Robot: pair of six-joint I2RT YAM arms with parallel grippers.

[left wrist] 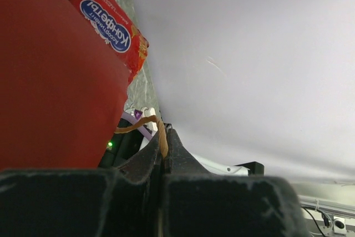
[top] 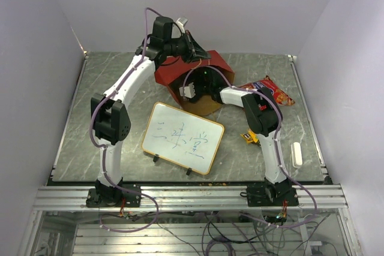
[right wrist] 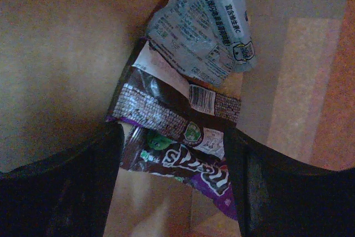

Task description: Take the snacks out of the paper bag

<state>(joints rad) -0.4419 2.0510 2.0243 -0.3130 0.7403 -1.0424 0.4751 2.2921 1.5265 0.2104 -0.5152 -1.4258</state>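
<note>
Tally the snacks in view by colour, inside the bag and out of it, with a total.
Red chip bag, outside the paper bag: 1
Yellow packet, outside: 1
Silver packet, inside: 1
Brown packet, inside: 1
Purple packet, inside: 1
Total: 5 snacks in view

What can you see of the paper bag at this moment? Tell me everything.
The paper bag is red outside, brown kraft inside, lying tipped on the grey table with its mouth toward the arms. The left claw is shut on its thin brown string handle. The right claw reaches inside, open over candy packets lying on the brown inner wall.
</note>
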